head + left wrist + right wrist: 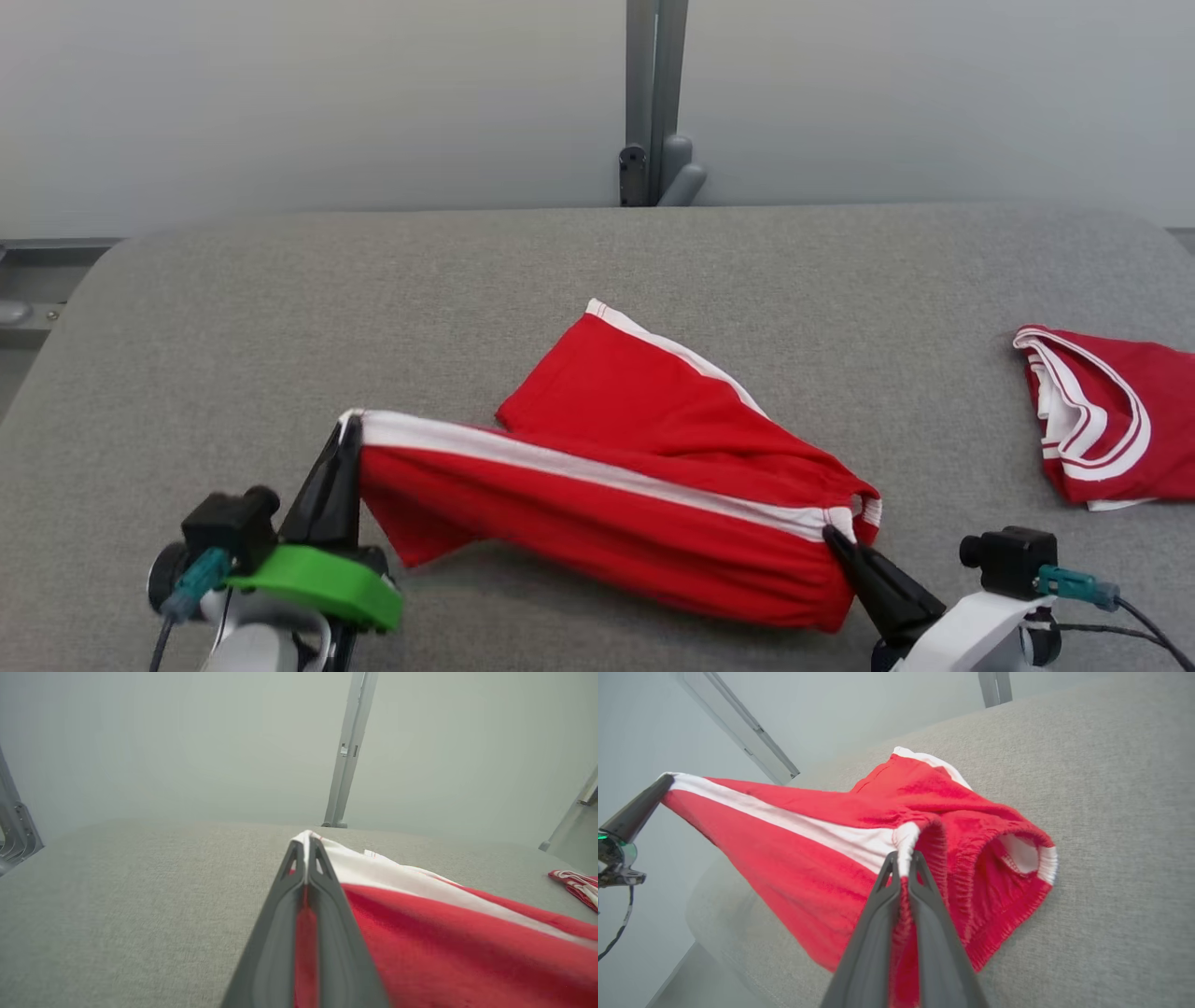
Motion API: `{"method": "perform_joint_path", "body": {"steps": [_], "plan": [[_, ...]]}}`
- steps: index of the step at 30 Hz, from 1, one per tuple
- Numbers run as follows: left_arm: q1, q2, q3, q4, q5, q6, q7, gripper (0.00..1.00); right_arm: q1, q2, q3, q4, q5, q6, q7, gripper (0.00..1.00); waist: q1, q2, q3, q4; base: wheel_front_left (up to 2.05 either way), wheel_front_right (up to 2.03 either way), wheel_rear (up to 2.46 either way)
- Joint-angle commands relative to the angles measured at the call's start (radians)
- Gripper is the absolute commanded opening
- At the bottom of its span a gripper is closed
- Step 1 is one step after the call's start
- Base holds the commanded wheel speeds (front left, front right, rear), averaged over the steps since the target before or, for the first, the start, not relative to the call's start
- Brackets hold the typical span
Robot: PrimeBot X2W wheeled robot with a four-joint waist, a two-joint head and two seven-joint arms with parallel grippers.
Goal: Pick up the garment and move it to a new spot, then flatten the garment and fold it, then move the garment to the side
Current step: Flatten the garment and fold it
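Nearest you, your left pincer (347, 434) is pressed together on the leg-hem end of the white side stripe of the red shorts (607, 476). Your right pincer (836, 537) is clamped on the elastic waistband, where that same stripe ends. Both pairs of fingers are closed flat, with only cloth between them. The shorts hang stretched from one pincer to the other. The near leg is lifted off the grey padded surface (233, 317), and the far leg lies flat on it, pointing away from you toward the middle.

Through the left wrist camera you see a strip of red cloth running down between the fingers, with the white band draping off to the right.

The right wrist camera adds the waist end. The waist opening gapes just right of the fingers with its white lining showing, and its lower edge rests on the surface. At that view's far left you can also see the left pincer (663, 781) pulling the stripe taut, with a soft shadow on the surface under the raised leg.

Farther off on your right, well apart from the shorts, a second red garment (1111, 425) with white trim lies folded near the surface's edge. Beyond the back edge a grey post (653, 103) stands against the pale wall (280, 103).
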Motion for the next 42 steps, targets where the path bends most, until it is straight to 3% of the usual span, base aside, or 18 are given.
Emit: {"method": "perform_joint_path", "body": {"steps": [1, 9, 15, 21, 29, 34, 42], "plan": [[-0.038, 0.01, -0.013, 0.015, 0.008, 0.003, -0.003, 0.0, -0.006, 0.0, -0.011, 0.001, 0.004, -0.002, -0.003, 0.0, 0.0001, 0.0, 0.053, -0.05, 0.0, 0.0, 0.0], [-0.325, 0.038, -0.171, 0.177, -0.001, 0.003, -0.003, 0.0, -0.077, 0.095, -0.135, 0.013, -0.024, -0.002, -0.003, 0.0, 0.0001, 0.0, 0.223, -0.163, 0.0, 0.0, 0.0], [-0.475, 0.046, -0.175, 0.314, 0.007, 0.003, -0.003, 0.0, -0.121, 0.18, -0.22, 0.032, -0.081, -0.001, -0.003, 0.0, 0.0001, 0.0, 0.312, -0.235, 0.0, 0.0, 0.0], [-0.577, 0.064, -0.196, 0.407, 0.032, 0.003, -0.003, 0.0, -0.166, 0.25, -0.243, 0.053, -0.143, -0.001, -0.003, 0.0, 0.0001, 0.0, 0.369, -0.279, 0.0, 0.0, 0.0], [-0.653, 0.064, -0.212, 0.495, 0.059, 0.003, -0.003, 0.0, -0.183, 0.292, -0.248, 0.06, -0.195, -0.001, -0.003, 0.0, 0.0001, 0.0, 0.396, -0.303, 0.0, 0.0, 0.0], [-0.672, 0.073, -0.173, 0.501, 0.08, 0.022, -0.003, 0.0, -0.186, 0.304, -0.239, 0.066, -0.206, -0.001, -0.003, 0.0, 0.0001, 0.0, 0.393, -0.321, 0.0, 0.0, 0.0], [-0.657, 0.063, -0.152, 0.538, 0.113, 0.015, -0.003, 0.02, -0.175, 0.323, -0.246, 0.071, -0.227, -0.001, -0.003, 0.0, 0.0001, 0.0, 0.385, -0.34, 0.0, 0.0, 0.0]]}}
